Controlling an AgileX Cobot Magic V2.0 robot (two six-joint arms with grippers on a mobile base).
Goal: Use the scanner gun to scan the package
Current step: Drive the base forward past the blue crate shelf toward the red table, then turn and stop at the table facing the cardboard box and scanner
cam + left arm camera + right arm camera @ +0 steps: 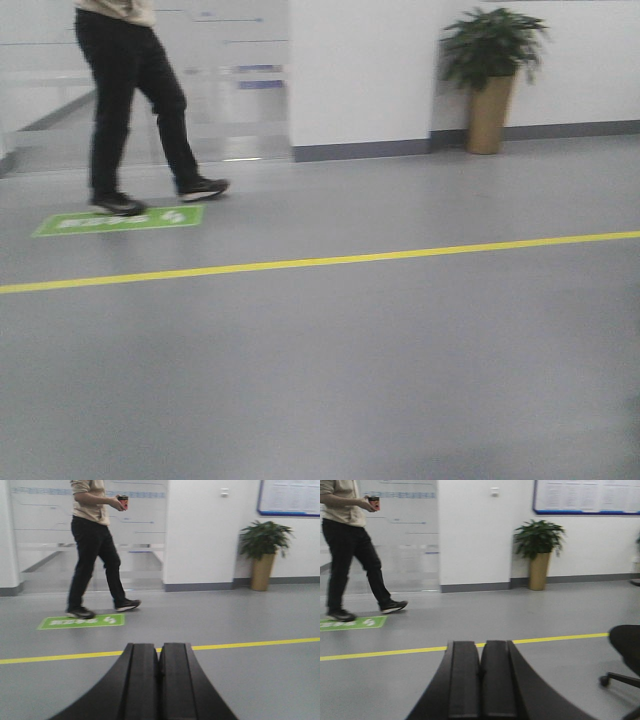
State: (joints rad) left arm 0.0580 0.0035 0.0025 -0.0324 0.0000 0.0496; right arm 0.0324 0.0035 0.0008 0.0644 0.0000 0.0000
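Note:
The package and the scanner gun are out of view in all three views. My left gripper [159, 647] is shut and empty, its black fingers pressed together, pointing out over the grey floor. My right gripper [480, 645] is also shut and empty, pointing the same way over the floor. Neither gripper shows in the exterior front view.
A person in black trousers [130, 90] walks across a green floor sticker [120, 220], holding a cup [123, 502]. A yellow floor line [320, 262] crosses the grey floor. A potted plant [492, 75] stands by the white wall. An office chair [626, 655] is at right.

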